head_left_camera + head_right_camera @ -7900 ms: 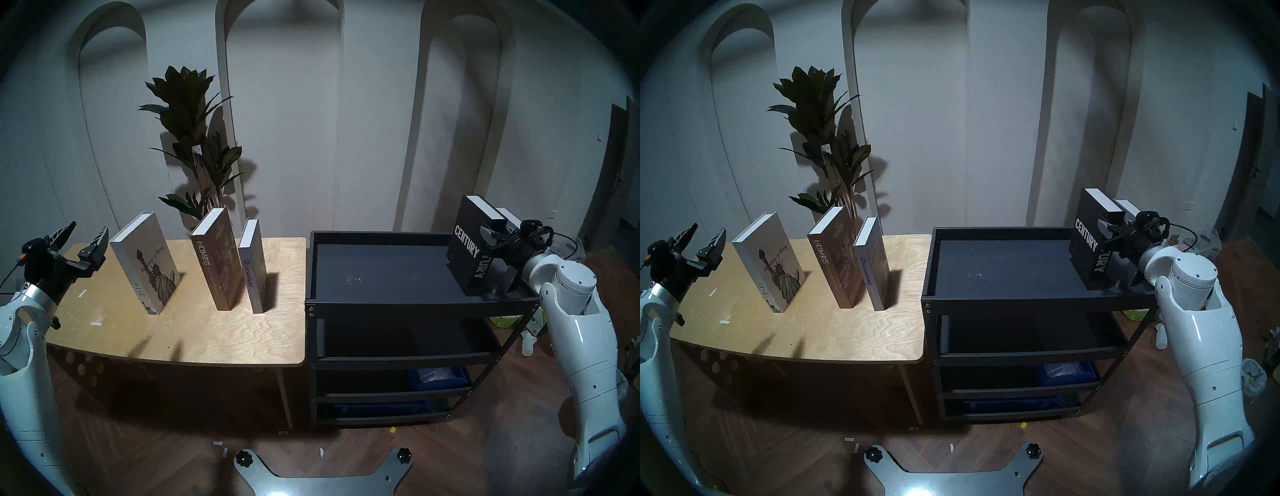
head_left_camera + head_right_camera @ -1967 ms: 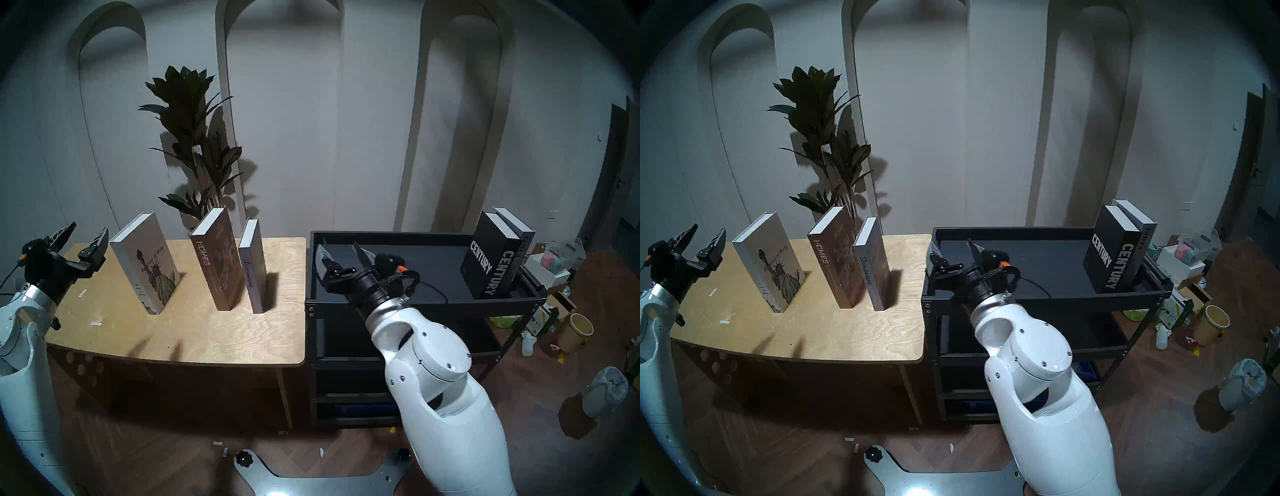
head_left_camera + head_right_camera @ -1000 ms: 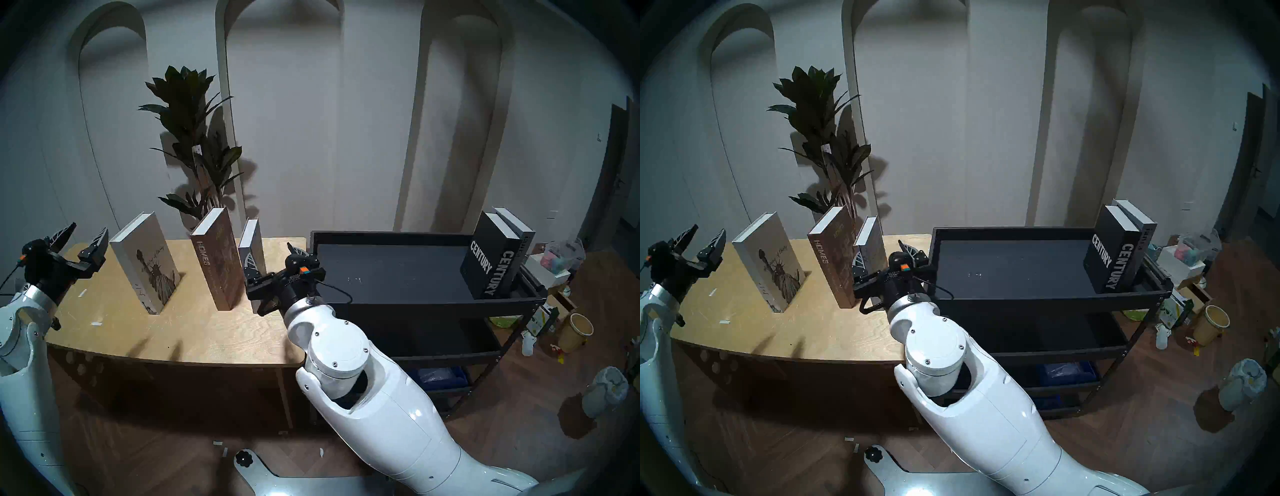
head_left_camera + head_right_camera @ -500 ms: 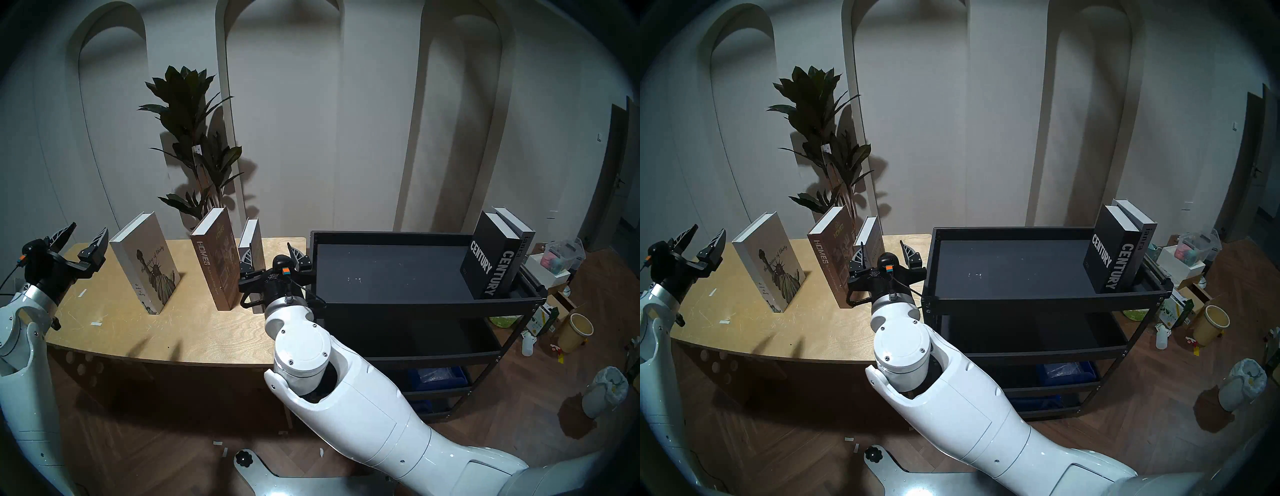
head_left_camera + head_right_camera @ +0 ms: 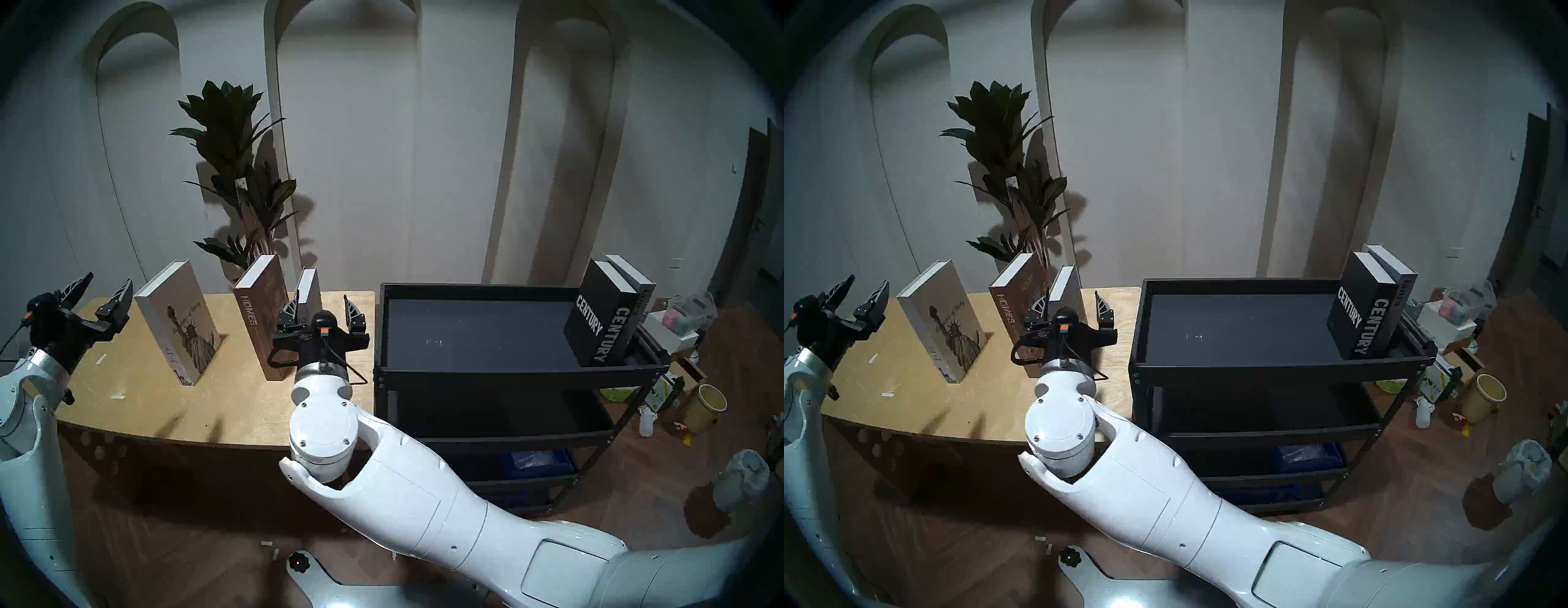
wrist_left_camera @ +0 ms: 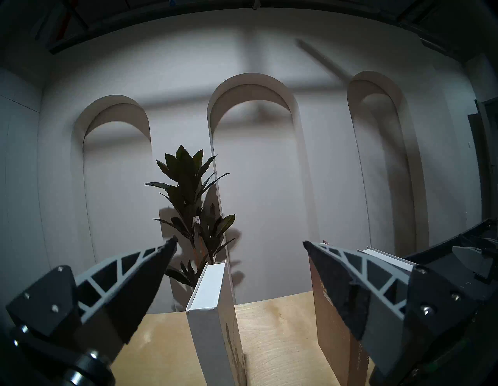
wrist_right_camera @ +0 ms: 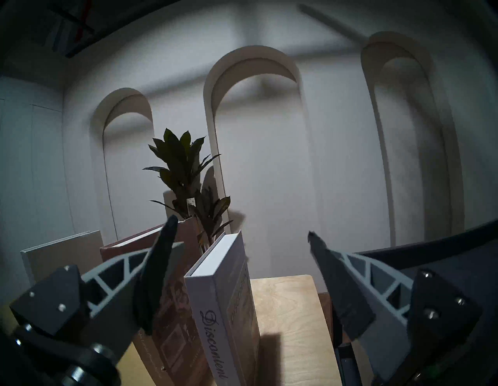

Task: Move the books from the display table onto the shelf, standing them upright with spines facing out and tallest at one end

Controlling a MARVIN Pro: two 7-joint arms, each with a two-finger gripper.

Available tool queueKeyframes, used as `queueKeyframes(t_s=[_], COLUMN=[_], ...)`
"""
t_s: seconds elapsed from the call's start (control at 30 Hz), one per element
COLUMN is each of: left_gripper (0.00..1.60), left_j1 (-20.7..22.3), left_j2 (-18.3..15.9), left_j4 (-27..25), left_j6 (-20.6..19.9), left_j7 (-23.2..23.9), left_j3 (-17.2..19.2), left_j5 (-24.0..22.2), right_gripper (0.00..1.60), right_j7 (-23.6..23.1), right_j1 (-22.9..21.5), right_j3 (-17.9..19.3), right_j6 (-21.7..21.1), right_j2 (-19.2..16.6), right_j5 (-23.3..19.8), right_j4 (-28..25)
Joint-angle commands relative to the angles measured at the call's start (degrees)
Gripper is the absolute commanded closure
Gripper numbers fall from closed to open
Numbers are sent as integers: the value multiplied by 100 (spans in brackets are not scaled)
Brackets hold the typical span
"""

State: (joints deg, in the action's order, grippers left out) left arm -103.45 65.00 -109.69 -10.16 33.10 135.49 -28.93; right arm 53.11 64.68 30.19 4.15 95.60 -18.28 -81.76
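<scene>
Head view: 2 of 5 books are done. The black CENTURY book (image 5: pixel 602 316) and the grey book (image 5: pixel 634 282) behind it stand upright at the far right end of the black cart (image 5: pixel 509 373), well away from both grippers. 3 are left on the plywood table (image 5: pixel 237 407): the Liberty book (image 5: pixel 180 322), HOMES (image 5: pixel 263 322) and Discontent (image 5: pixel 309 288). The right gripper (image 5: pixel 320 312) is spread wide with Discontent between its fingers, not touching. A plant (image 5: pixel 237 161) stands against an arched white wall.

Left wrist view: the left gripper (image 6: pixel 239 245) gapes empty, the Liberty book ahead between its fingers.

Right wrist view: Discontent stands between the fingers, nearer the left 1, ungripped.
</scene>
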Motion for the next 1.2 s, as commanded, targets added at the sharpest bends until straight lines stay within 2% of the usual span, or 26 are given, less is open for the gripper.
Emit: queueKeyframes(t_s=[0.0,0.23,0.43,0.57,0.73,0.87,1.07,1.17], left_gripper=[0,0,0,0,0,0,0,0], left_j1=[37,36,36,35,34,33,32,32], left_j2=[-44,-43,-43,-43,-42,-42,-41,-41], left_j4=[-87,-91,-92,-93,-96,-98,-100,-101], left_j6=[32,34,35,36,37,38,40,40], left_j7=[5,5,4,4,3,3,2,1], left_j3=[27,28,28,28,29,29,30,30], left_j5=[5,8,8,9,10,12,13,14], right_gripper=[0,0,0,0,0,0,0,0], right_j7=[685,1138,975,762,427,173,-74,-314], right_j1=[-581,-851,-1061,-1108,-1177,-1241,-1322,-1404], right_j3=[-251,-298,-221,-70,76,154,197,175], right_j6=[450,739,765,428,-164,-437,-586,-590], right_j2=[630,980,1155,1125,787,598,536,557], right_j5=[-69,-86,-124,-460,-831,-1028,-1181,-1269], right_j4=[452,1023,1298,1095,720,603,750,1066])
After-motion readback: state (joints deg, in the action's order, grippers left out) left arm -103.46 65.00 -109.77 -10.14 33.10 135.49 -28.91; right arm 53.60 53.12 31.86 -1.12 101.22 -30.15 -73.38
